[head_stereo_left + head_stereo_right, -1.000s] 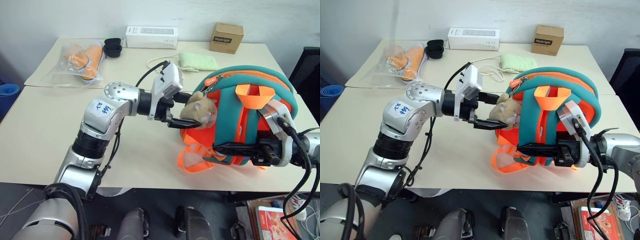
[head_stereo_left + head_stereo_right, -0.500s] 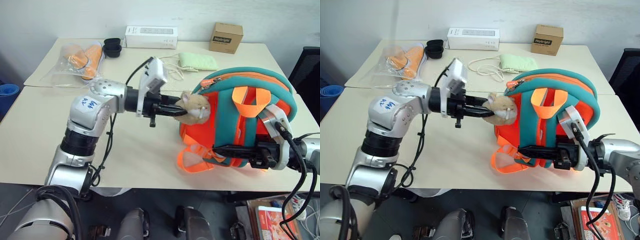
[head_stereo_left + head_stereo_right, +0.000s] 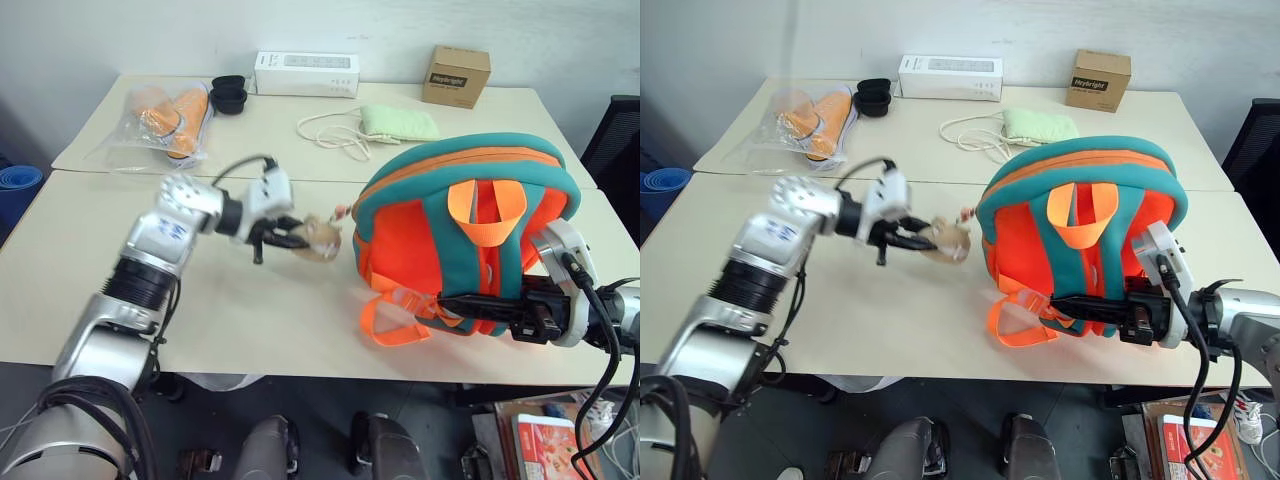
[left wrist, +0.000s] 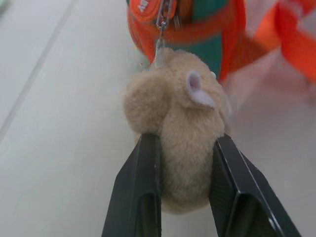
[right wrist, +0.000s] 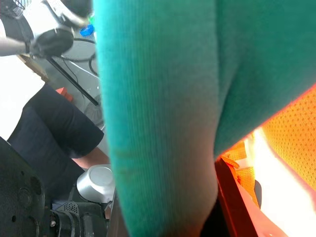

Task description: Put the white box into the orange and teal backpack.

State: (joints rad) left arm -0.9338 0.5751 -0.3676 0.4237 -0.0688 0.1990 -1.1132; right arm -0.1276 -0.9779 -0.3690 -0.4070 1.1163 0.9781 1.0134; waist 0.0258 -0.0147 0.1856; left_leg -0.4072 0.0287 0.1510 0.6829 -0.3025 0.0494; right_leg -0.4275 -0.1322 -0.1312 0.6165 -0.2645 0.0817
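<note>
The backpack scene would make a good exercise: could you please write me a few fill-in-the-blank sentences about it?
1. The left gripper is shut on the tan plush ____ hanging from the backpack's zipper.
2. The right gripper is shut on a ____ strap of the backpack.
3. The brown box stands at the table's ____ edge.
4. The plush hangs on the backpack's ____ side, as the robot sees it.

Missing words: animal; teal; far; left
</note>
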